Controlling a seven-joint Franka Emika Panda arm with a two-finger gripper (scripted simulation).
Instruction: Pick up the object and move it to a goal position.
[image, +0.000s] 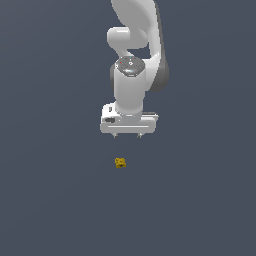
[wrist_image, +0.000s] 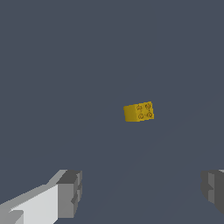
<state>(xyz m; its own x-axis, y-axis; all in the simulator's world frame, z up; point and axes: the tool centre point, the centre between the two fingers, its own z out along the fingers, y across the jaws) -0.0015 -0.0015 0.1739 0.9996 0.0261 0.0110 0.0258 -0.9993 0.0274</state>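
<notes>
The object is a tiny mustard-yellow studded brick (image: 120, 162) lying on the dark grey floor, below the white arm in the exterior view. In the wrist view the brick (wrist_image: 138, 112) shows its studded face and lies beyond the fingers, apart from them. My gripper (image: 127, 135) hangs above the floor, its two short fingertips spread wide with nothing between them. Two grey pads (wrist_image: 70, 192) frame the wrist view, far apart, and the gap between them holds only floor.
A plain dark grey surface (image: 50, 200) runs all around the brick. The white arm (image: 132, 60) rises behind the gripper in the exterior view.
</notes>
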